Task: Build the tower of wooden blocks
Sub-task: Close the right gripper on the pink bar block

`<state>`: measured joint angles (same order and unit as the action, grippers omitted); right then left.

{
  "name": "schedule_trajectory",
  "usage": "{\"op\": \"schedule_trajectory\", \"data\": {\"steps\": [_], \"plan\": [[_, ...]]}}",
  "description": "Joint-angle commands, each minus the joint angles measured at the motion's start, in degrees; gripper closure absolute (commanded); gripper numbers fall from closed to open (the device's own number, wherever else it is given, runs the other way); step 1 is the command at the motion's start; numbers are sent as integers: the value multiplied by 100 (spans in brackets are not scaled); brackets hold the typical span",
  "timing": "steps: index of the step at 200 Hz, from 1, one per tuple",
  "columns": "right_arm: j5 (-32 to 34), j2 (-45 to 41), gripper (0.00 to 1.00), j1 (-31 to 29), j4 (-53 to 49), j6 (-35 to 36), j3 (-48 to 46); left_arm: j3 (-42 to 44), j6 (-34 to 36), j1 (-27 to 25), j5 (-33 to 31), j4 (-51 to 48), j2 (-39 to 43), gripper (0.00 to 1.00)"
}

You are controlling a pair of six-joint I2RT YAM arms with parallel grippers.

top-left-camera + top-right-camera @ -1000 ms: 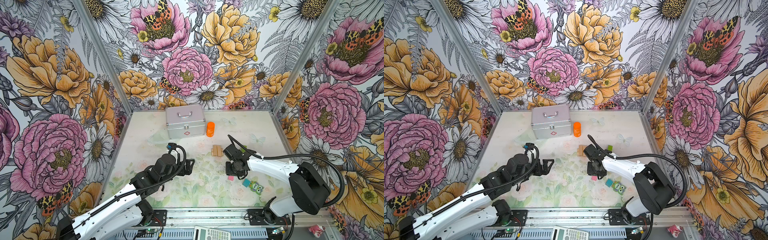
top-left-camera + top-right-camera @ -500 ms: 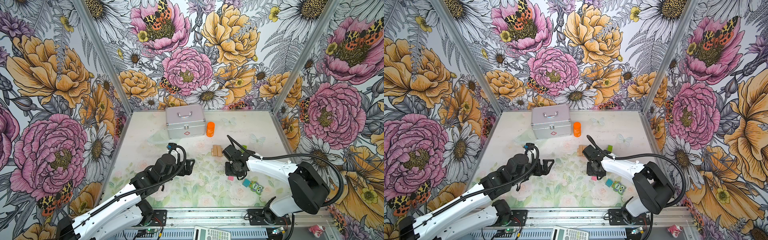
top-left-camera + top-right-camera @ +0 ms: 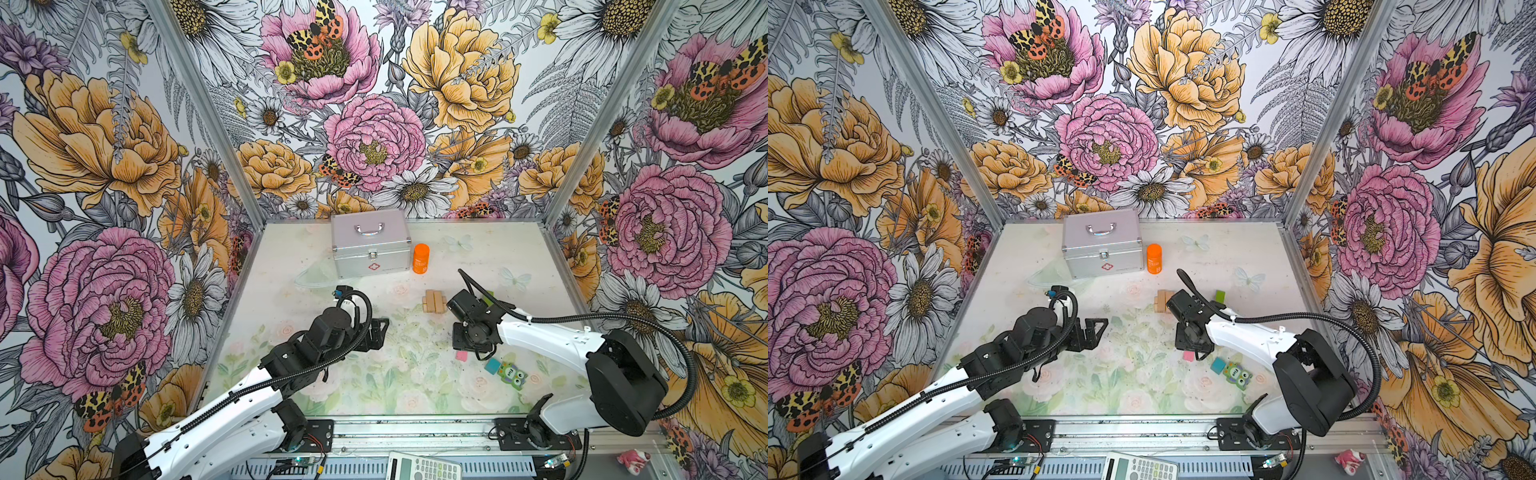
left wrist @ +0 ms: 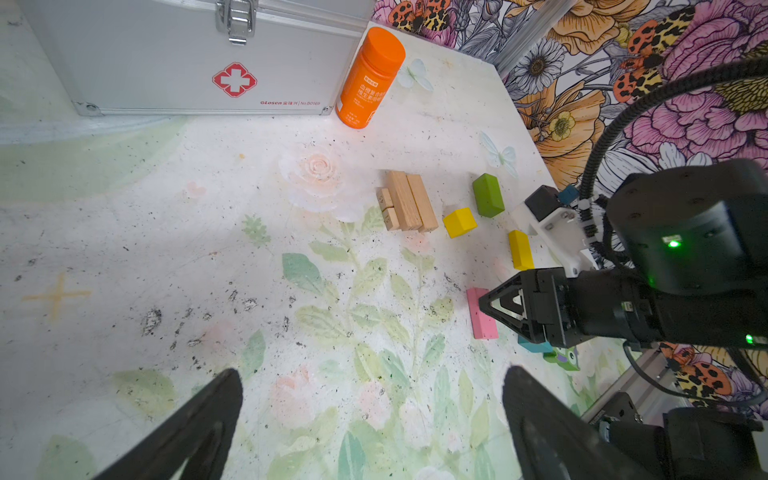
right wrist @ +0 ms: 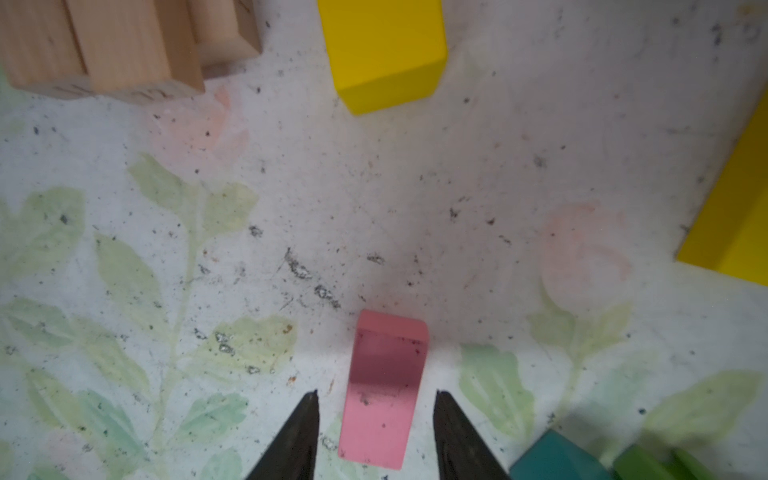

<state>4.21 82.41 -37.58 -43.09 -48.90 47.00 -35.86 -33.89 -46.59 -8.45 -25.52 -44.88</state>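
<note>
Plainly, the tan planks are already stacked, so the risks lie in the next pick and carry. The silver case (image 3: 370,245) at the back of the table (image 3: 291,291) serves as the marker, with the orange bottle (image 3: 420,258) standing just beside its right front corner. The left gripper (image 4: 372,376) hangs with its jaws spread wide and empty, out in front of the case. The right gripper (image 5: 376,392), farther out from the case beyond the bottle's side, has its jaws released on either side of the pink plank (image 5: 390,345), with a sliver of table showing on each side. The tan planks (image 4: 409,201) lie stacked crosswise, two over the lower ones, in front of the bottle. The green bar (image 4: 487,195), yellow bar (image 4: 520,249) and yellow cube (image 4: 459,222) sit further to the right of the case than they do. The owl piece (image 3: 512,372) and teal cube (image 3: 493,365) lie farthest from the case. The plank lies flat, thin and slightly askew between the jaws, so closing could twist it or ride over its top. One finger stands near the teal cube and might shove it. Setting the plank down hard could push the tan planks apart.
</note>
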Motion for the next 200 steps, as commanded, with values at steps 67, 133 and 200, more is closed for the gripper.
{"op": "schedule_trajectory", "data": {"steps": [67,133,200], "plan": [[241,-139,50,-30,1,-326,-139,-71,181,62,131,64,-23,1],[35,81,55,-34,265,-330,-175,25,172,97,142,42,50,1],[-19,311,56,-31,362,-313,-156,0,198,157,167,63,-20,1]]}}
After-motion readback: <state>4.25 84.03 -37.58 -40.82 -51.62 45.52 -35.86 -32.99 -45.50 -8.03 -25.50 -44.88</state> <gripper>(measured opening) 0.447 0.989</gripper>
